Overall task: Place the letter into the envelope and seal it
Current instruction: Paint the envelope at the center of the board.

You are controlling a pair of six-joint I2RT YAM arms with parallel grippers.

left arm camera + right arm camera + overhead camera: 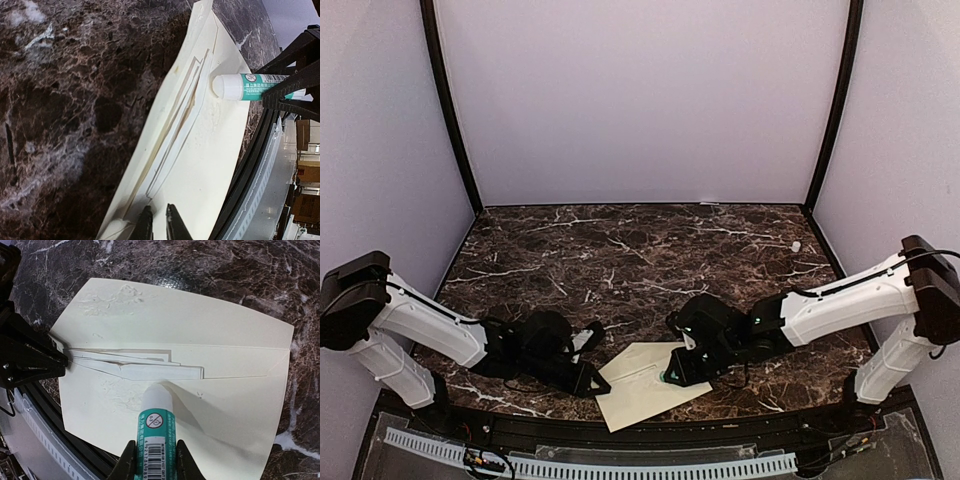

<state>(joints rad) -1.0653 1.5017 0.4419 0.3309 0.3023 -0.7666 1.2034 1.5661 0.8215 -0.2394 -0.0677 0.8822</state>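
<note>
Now left gripper [159, 220] pinches envelope [210, 165] edge; right gripper [152, 457] clamps glue stick [155, 420], tip touching envelope.

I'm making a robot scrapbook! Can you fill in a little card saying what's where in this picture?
Table: dark marble
Envelope: cream, lying near the front edge
Letter: seemingly inside; white edges show at the opening
Glue stick: white tip on the envelope
Right gripper: shut on the glue stick
Left gripper: at the envelope's edge, jaws narrow, grip unclear
</note>
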